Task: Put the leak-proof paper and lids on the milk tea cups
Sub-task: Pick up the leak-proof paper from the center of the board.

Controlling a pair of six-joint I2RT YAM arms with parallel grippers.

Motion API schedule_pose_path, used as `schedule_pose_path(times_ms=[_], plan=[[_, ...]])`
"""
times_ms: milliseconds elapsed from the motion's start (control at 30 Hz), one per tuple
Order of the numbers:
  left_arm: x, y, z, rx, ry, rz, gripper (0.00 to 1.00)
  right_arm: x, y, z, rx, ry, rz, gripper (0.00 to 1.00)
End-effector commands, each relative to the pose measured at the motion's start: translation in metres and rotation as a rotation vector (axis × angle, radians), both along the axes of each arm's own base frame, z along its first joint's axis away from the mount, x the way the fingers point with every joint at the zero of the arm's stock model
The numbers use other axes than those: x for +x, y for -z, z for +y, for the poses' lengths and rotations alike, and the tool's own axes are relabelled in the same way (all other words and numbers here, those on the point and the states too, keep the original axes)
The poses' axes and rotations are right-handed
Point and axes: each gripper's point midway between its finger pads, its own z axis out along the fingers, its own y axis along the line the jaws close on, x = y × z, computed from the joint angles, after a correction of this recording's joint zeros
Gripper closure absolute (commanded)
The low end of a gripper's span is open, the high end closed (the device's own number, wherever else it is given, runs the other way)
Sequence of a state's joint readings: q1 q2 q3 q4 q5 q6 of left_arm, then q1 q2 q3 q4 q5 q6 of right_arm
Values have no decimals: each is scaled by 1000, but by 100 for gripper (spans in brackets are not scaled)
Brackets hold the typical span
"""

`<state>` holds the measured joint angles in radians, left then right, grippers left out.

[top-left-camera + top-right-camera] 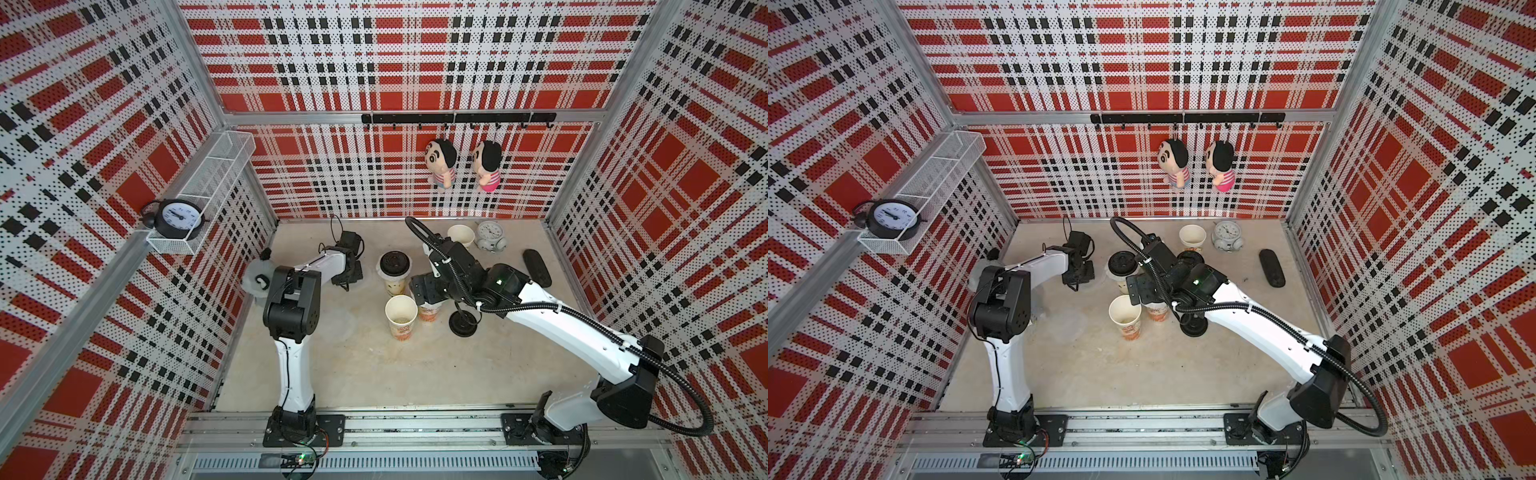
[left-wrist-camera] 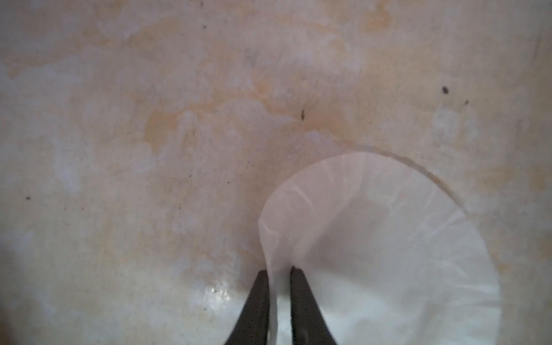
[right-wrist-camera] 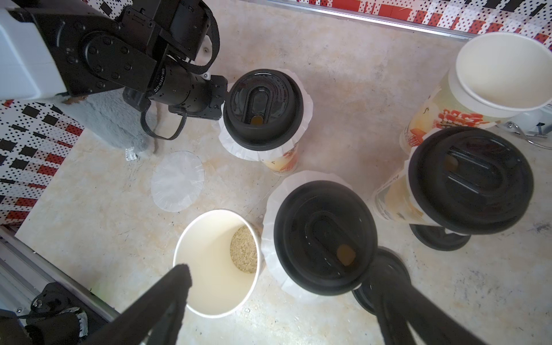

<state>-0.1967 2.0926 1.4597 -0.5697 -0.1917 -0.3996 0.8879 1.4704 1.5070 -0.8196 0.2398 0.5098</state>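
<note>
Right wrist view: right gripper [image 3: 285, 271] wide, empty, above cups [image 3: 209, 286]. Three carry lids [image 3: 325, 239] over paper [image 3: 270, 215]; one open cup holds tan grains [image 3: 243, 254] (far cup [image 3: 504, 68] looks empty). The left gripper [image 2: 278, 270] is narrow, closing on the raised edge of a loose sheet [image 2: 388, 254] lying on the table [image 2: 149, 119].

Stained beige tabletop [image 1: 395, 374] — milk tea cups [image 1: 401, 313], a flat leak-proof paper [image 3: 177, 180], black lids [image 1: 462, 326], alarm clock [image 1: 490, 236]

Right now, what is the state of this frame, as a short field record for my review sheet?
left gripper: closing on the edge of a leak-proof paper sheet
right gripper: open, empty
lidded milk tea cups: three
uncovered milk tea cups: two
spare paper sheet: flat on the table
</note>
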Motion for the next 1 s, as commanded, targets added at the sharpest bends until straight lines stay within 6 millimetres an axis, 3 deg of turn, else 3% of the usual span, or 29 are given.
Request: schedule_pose_path(times_ms=[0,67,167,367,433,467,567,667,767,867,967], plan=[[-20,15,5,7,-1,73,90,-4,-10,-13,10,26,-16,3],[-18,1,3,7,4,52,93,-4,-10,-14,8,30,-17,3],[-12,-34,0,17,14,-1,98,-4,-11,-16,7,37,-20,3],[-12,-135,-9,22,39,-155,100,-1,-18,-24,13,61,-33,3],[-19,-172,-4,26,31,-214,100,1,-21,-28,15,75,-40,3],[-26,-188,-19,22,66,-237,100,1,-22,-30,17,80,-40,3],[-47,-233,-30,-2,104,-301,100,4,-27,-37,22,99,-48,3],[-77,-273,-61,-42,215,-363,100,7,-32,-48,19,128,-59,3],[-114,-299,-112,-123,341,-404,100,11,-38,-63,18,169,-66,3],[-158,-309,-169,-217,485,-404,100,14,-43,-84,23,226,-72,3],[-192,-307,-206,-273,572,-385,100,13,-48,-103,35,266,-82,3]])
